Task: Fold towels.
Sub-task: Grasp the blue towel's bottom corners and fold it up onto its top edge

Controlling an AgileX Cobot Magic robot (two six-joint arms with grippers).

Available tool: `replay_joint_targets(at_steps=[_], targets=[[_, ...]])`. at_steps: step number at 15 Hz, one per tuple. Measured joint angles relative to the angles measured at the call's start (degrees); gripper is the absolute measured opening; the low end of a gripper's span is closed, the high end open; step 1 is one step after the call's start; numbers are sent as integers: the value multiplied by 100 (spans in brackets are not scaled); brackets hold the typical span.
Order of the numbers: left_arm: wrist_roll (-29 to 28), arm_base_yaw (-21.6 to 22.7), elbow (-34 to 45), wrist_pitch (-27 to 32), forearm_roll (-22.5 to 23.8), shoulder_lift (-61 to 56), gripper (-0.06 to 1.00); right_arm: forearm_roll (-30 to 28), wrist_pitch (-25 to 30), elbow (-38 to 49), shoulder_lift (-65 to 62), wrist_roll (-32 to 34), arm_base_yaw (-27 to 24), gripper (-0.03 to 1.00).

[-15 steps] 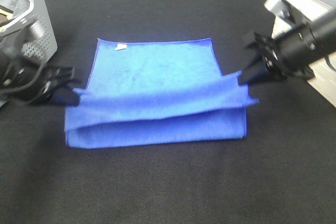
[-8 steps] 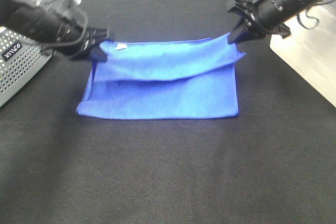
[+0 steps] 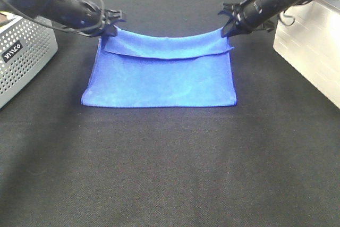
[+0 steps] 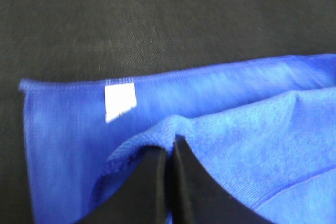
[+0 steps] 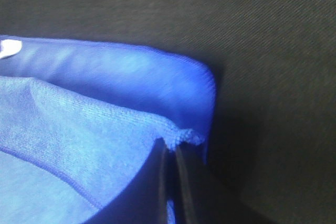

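The royal-blue towel (image 3: 159, 81) lies on the black table, folded over on itself, its upper layer stretched between both grippers along the far edge. My left gripper (image 3: 110, 27) is shut on the upper layer's far left corner, seen pinched in the left wrist view (image 4: 168, 153). A white tag (image 4: 120, 102) shows on the lower layer beside it. My right gripper (image 3: 227, 29) is shut on the far right corner, pinched in the right wrist view (image 5: 172, 148). The held edge sags slightly in the middle, just above the lower layer's far hem (image 5: 131, 51).
A grey perforated basket (image 3: 24, 57) stands at the left edge. A white box (image 3: 311, 51) stands at the right edge. Black cloth (image 3: 170, 174) covers the table in front of the towel.
Both grippers have carried the towel's near edge up and over to the far edge, folding it in half. The held layer now hangs low over the far hem.
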Motion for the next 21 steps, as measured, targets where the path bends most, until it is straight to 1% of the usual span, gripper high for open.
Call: replay_joint_targets(at_steps=[1,2,3,4,5,6,7,8,9,10,11,12,15,17,18,19,20,21], targets=[[0,0,-304,6,11,275,0,-46,-40,-178,178,11,0,0],[0,0,-550,11,29,476,2,-86,-86,-286,304,17,0,4],[0,0,-705,17,40,602,7,-109,-138,-321,361,40,0,13],[0,0,-705,17,40,602,7,-109,-138,-321,361,40,0,13],[0,0,-779,17,40,653,16,-126,-195,-327,367,40,0,29],[0,0,-808,17,40,659,29,-120,-212,-327,361,40,0,54],[0,0,-819,46,46,659,53,-120,-160,-327,361,40,0,64],[0,0,-819,115,74,659,67,-155,11,-327,361,40,0,70],[0,0,-819,315,166,653,73,-223,206,-327,338,40,0,72],[-29,46,-819,768,309,567,75,-332,487,-327,281,40,0,73],[-69,69,-819,900,361,539,74,-435,785,-327,189,40,0,73],[-292,160,-842,1473,539,378,73,-498,1146,-332,57,132,0,73],[-1071,413,-848,2630,762,201,72,-516,1931,-355,-103,636,0,74],[-1627,521,-848,3335,1060,160,71,-521,2492,-361,-103,791,0,74],[-1931,521,-848,3552,1312,109,71,-521,2641,-361,-103,882,0,73],[-2246,521,-837,3684,1633,0,71,-521,2664,-361,-103,1003,0,73],[-2246,521,-837,3684,1633,0,71,-521,2664,-361,-103,1003,0,73],[-2487,516,-653,3747,1919,-235,71,-556,2687,-275,-172,1060,0,73]])
